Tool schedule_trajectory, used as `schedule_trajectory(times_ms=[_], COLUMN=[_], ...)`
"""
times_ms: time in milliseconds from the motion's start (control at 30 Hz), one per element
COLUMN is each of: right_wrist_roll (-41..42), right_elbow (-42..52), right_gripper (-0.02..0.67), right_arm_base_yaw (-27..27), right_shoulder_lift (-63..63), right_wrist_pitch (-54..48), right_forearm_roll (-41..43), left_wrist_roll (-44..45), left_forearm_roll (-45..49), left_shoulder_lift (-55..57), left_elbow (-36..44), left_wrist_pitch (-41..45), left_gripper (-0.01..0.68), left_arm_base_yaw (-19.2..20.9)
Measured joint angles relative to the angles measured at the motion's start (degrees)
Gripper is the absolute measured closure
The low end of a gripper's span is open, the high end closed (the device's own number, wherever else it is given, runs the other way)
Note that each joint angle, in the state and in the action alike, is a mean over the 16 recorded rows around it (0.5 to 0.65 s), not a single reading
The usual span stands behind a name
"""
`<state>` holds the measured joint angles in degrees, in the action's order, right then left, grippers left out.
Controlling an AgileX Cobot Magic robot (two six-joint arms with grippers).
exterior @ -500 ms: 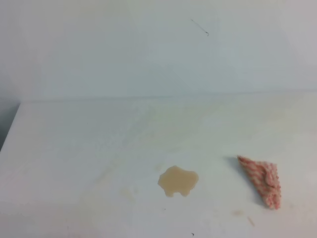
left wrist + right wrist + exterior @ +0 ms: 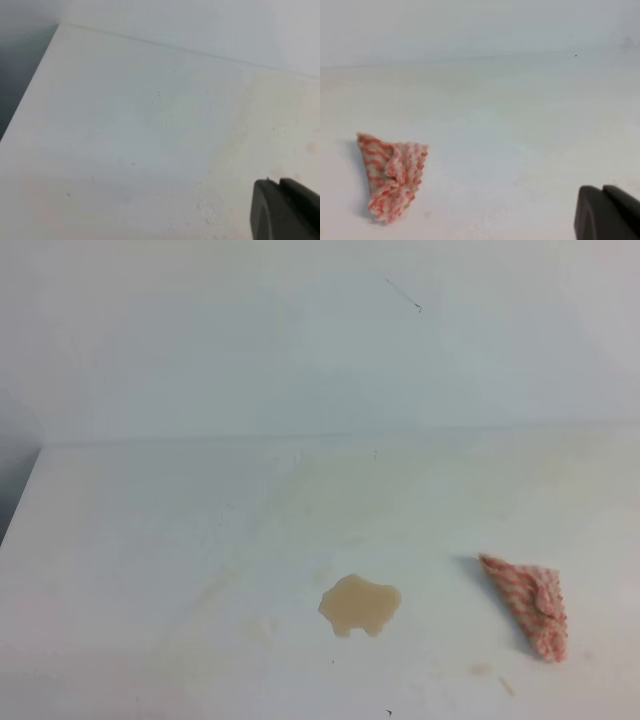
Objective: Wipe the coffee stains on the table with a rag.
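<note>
Red-and-white checked cloth rag (image 2: 527, 604) lying untouched beside tan lobed coffee puddle (image 2: 359, 605) | right gripper (image 2: 603, 212) clenched, empty; left gripper (image 2: 280, 207) unclear | step: reaching pending; next: opening jaws over rag

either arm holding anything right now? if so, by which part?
Nothing held. The rag lies loose on the table, untouched. Right gripper has its jaws shut on nothing; left gripper shows no load.
</note>
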<state>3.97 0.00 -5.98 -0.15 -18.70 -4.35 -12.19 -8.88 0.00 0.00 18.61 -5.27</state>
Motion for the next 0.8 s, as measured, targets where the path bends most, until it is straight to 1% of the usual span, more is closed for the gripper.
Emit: schedule_trajectory(times_ms=[500,667,800], right_wrist_roll=[0.0,0.0,0.0], right_elbow=[0.0,0.0,0.0], right_gripper=[0.652,0.652,0.652], right_arm_base_yaw=[0.0,0.0,0.0], right_shoulder_lift=[0.0,0.0,0.0], right_wrist_pitch=[1.01,3.62,7.55], right_forearm_roll=[-0.06,-0.3,-1.07], left_wrist_roll=[0.0,0.0,0.0], left_forearm_roll=[0.0,0.0,0.0], left_shoulder_lift=[0.0,0.0,0.0], left_elbow=[0.0,0.0,0.0], left_wrist_pitch=[0.0,0.0,0.0], left_gripper=[0.674,0.674,0.674], left_arm_base_yaw=[0.0,0.0,0.0])
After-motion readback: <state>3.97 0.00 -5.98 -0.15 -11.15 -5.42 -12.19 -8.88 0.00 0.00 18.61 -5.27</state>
